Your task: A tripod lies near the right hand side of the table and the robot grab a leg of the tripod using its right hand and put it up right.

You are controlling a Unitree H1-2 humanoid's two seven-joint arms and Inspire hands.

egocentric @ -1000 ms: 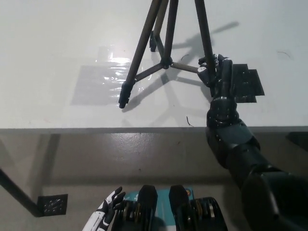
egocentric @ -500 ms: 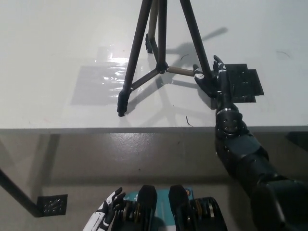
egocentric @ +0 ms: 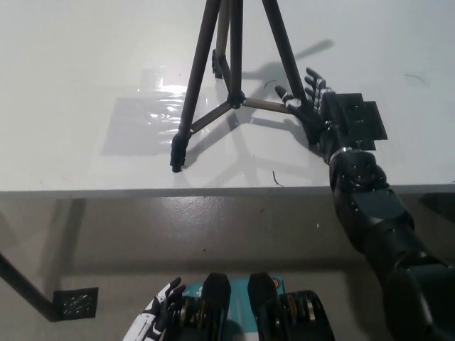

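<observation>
My right hand (egocentric: 318,106) lies over the white table (egocentric: 71,64) with its fingers (egocentric: 311,79) spread apart and pointing away from me. It holds nothing. Its thumb side sits just beside the foot of the nearest leg (egocentric: 281,50) of the tripod (egocentric: 231,71); I cannot tell whether it touches that leg or clears it by a hair. The black forearm runs back from the hand toward me, crossing the table edge (egocentric: 142,192) and dropping out at the lower right of the head view.

Just beyond the hand, on its far right side, a flat black patch (egocentric: 366,121) lies on the table, partly under the wrist.

To the left of the hand the tripod stands upright on the table, its dark legs spread. The near right leg comes down by my fingers, the left leg (egocentric: 192,92) plants its foot well to the left, close to the table edge, and a third leg shows behind the centre. Thin braces (egocentric: 213,117) join the legs at a central hub (egocentric: 235,98). The tripod's top is cut off by the frame.

Further left of that foot, a shiny clear patch of tape or film (egocentric: 142,117) glints on the table.

My white left hand (egocentric: 158,312) rests low, well below the table edge at the bottom left, fingers a little apart, holding nothing.
</observation>
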